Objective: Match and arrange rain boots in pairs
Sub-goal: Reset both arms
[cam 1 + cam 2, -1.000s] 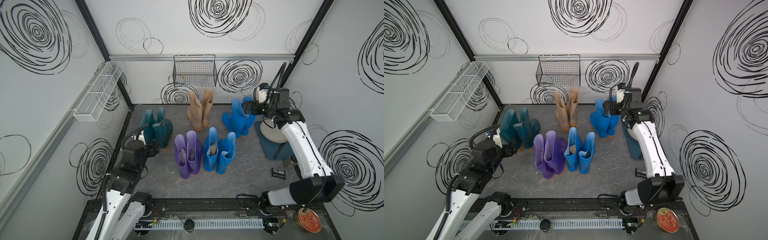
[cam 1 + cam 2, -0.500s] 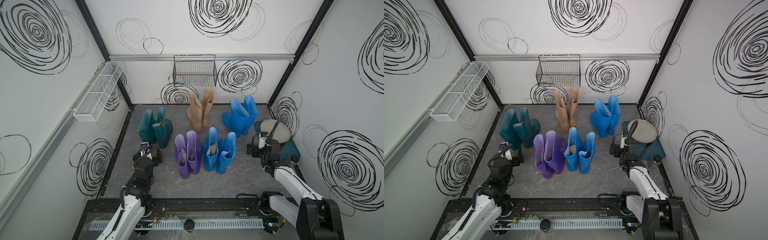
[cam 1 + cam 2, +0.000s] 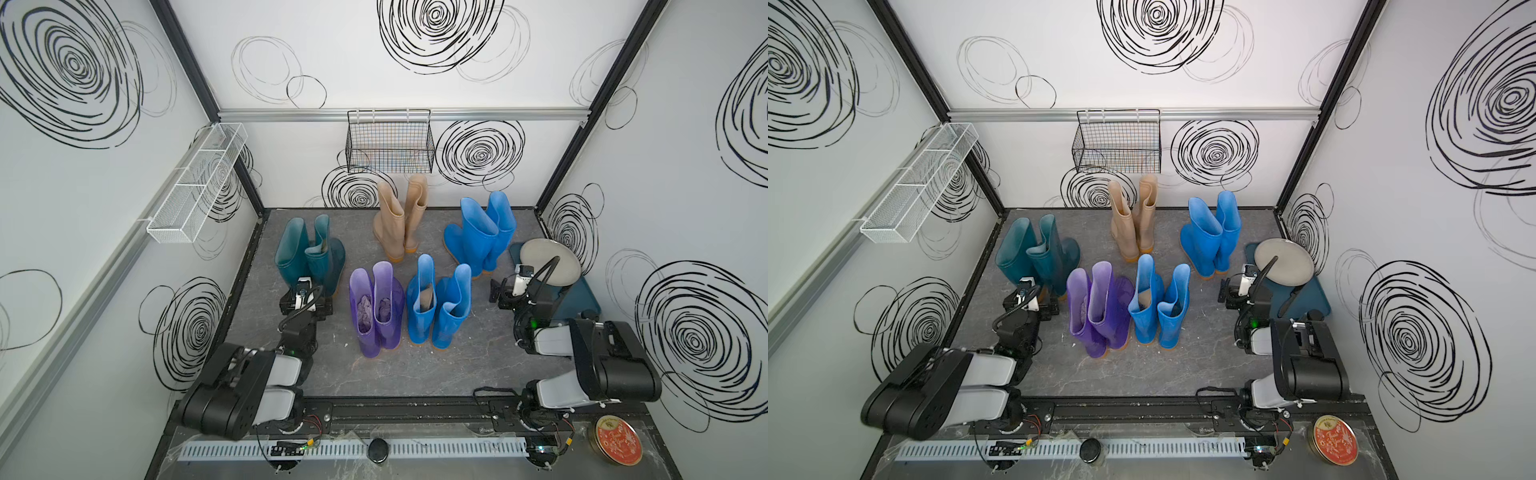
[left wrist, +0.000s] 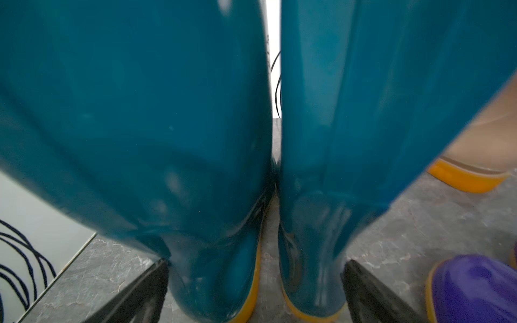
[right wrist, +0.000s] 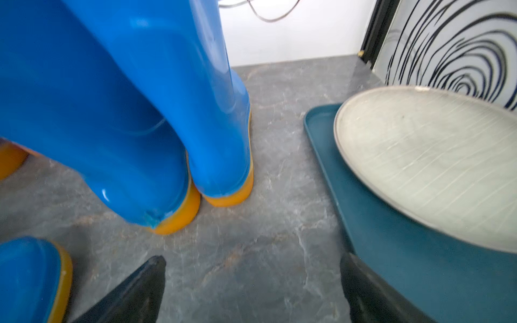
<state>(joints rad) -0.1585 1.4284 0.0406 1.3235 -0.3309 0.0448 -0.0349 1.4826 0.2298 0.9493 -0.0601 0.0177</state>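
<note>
Pulled right arm back off boots, folded by front rail (image 3: 399, 411). Left gripper (image 4: 256, 264) let go, spread wide, empty, behind heels of teal pair (image 3: 309, 257). Right gripper (image 5: 253, 258) wide, empty, over bare floor (image 5: 265, 237) between back blue pair (image 3: 478, 232) and tray (image 3: 582, 299). Tan pair (image 3: 399, 220), purple pair (image 3: 376, 307), front blue pair (image 3: 440, 307) upright, matched. I judge sorting done. Red tin (image 3: 615, 434) lettering unreadable.

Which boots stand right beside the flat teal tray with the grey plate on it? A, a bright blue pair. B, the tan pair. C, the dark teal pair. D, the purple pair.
A: the glossy bright blue rubber boots at the back stand next to the flat dark teal tray that carries the round grey plate.
</note>
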